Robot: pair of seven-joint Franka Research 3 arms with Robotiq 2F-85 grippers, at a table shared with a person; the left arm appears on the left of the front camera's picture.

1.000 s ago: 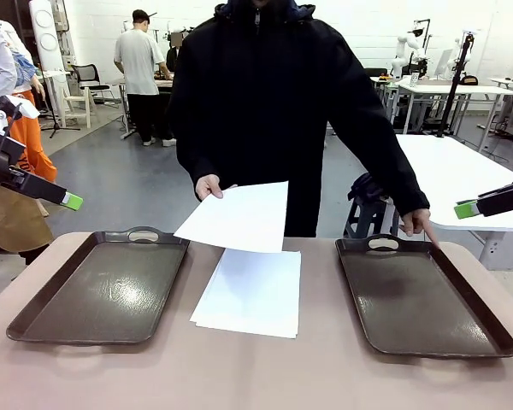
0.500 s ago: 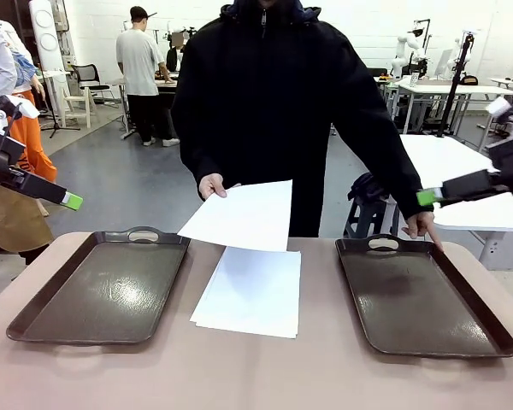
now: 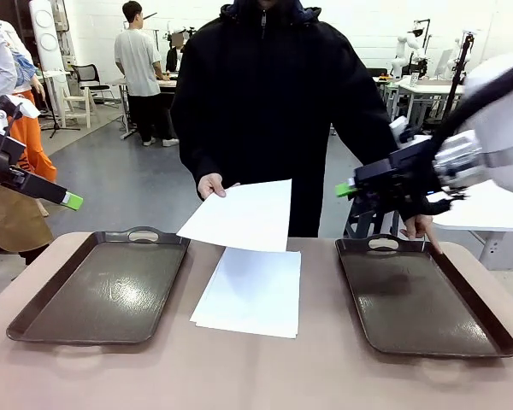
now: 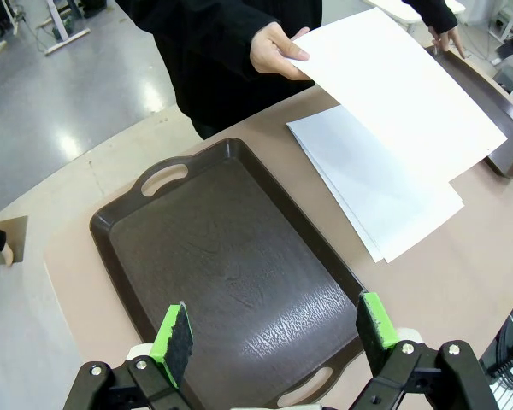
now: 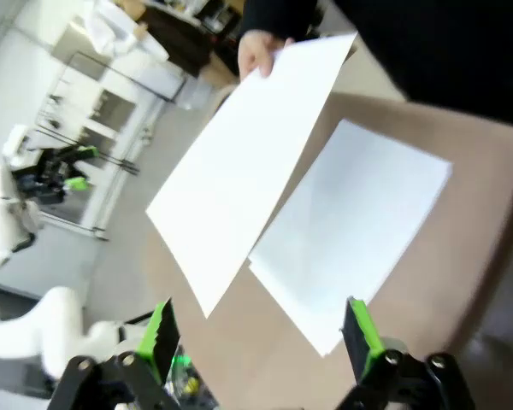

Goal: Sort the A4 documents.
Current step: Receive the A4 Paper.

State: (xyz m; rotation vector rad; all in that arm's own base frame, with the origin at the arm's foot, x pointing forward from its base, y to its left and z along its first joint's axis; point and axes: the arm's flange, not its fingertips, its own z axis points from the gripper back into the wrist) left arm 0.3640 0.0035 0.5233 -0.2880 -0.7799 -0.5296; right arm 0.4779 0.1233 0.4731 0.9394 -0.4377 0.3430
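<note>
The right end effector has swung in from the right edge toward the middle since a second ago. It now hangs above the far end of the right tray. Its jaws are fully open and it holds nothing. The raised sheet is near it, to its left and a little lower, but does not touch it. A person's hand holds this sheet by its far corner, in the air over the far end of the stack. The stack lies flat on the counter between the two trays. The left end effector has stayed at the left edge, high beside the left tray, also wide open and empty, well apart from both the sheet and the stack. The person's other hand touches the far corner of the right tray
</note>
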